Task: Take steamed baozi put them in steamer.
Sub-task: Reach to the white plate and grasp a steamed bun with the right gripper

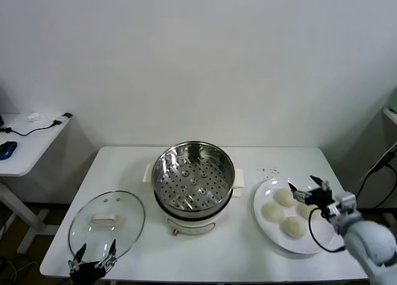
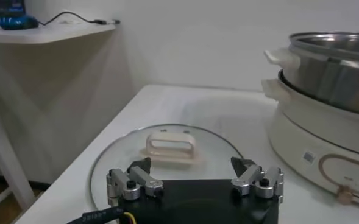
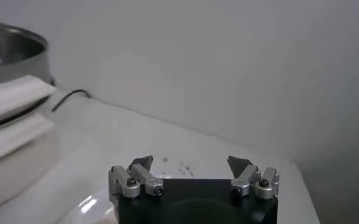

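On a white bench point(image 1: 124, 167), the steamer point(image 1: 193, 176) stands at centre with its lid off, its perforated tray bare, no bun yet inside. Four steamed baozi point(image 1: 286, 210) sit clustered on a white plate point(image 1: 267, 226) at the steamer's three o'clock, just beside its white base. The right end effector point(image 1: 308, 189) hangs over the plate's far edge, at roughly one o'clock from the buns, fingers spread wide and holding nothing. The left end effector point(image 1: 94, 258) waits at the bench's near edge, around seven o'clock from the steamer, likewise spread and empty, just short of the glass lid point(image 1: 107, 220) that lies flat on the bench.

The buns look soft, light and slightly tacky; a hard pinch would likely dent or tear the skin. The safest hold seems to be across a bun's widest girth, low on the dome, with fingers closing gently on opposite sides. Because the four lie close together, the bun nearest the right end effector looks easiest to reach without nudging its neighbours.
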Action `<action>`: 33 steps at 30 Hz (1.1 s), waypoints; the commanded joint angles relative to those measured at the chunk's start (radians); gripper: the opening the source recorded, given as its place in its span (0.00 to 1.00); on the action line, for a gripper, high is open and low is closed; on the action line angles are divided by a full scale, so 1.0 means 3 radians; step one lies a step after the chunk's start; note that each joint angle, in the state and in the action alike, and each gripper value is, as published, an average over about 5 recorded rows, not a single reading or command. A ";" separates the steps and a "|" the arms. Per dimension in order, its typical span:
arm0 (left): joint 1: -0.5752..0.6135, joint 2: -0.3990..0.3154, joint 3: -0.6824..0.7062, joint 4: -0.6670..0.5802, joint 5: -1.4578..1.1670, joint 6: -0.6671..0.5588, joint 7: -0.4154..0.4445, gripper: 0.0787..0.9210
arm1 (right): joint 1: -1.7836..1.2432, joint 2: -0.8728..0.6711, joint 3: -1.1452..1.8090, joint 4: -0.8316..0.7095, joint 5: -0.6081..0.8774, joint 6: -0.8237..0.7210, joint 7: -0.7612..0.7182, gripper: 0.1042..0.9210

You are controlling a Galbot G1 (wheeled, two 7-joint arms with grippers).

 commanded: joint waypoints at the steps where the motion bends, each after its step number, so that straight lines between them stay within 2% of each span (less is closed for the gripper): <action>1: -0.0014 0.0000 -0.0011 0.0014 -0.0001 -0.0001 0.0000 0.88 | 0.2099 -0.1225 -0.2029 -0.0789 -0.0436 0.0652 -0.2021 0.88; 4: -0.0023 0.0003 -0.0011 0.0030 -0.0002 -0.0003 -0.0001 0.88 | 0.3126 -0.1230 -0.3055 -0.1027 -0.0723 0.0869 -0.2448 0.88; 6: -0.0031 -0.0001 -0.0003 0.0041 -0.0001 -0.0002 -0.0002 0.88 | 0.3692 -0.1144 -0.3660 -0.1158 -0.0865 0.0975 -0.2558 0.88; 18: -0.0057 -0.0025 0.0004 0.0056 -0.0009 0.0002 -0.0011 0.88 | 0.5541 -0.0170 -0.6099 -0.1407 -0.0847 0.0727 -0.2635 0.88; 25: -0.0090 -0.0078 0.0009 0.0111 -0.0009 -0.0020 -0.0025 0.88 | 0.5296 0.0092 -0.6129 -0.1424 -0.0498 0.0298 -0.2262 0.88; 33: -0.0123 -0.0094 0.0022 0.0125 -0.0005 -0.0018 -0.0024 0.88 | 0.4747 0.0116 -0.5655 -0.1607 -0.0587 0.0013 -0.1805 0.88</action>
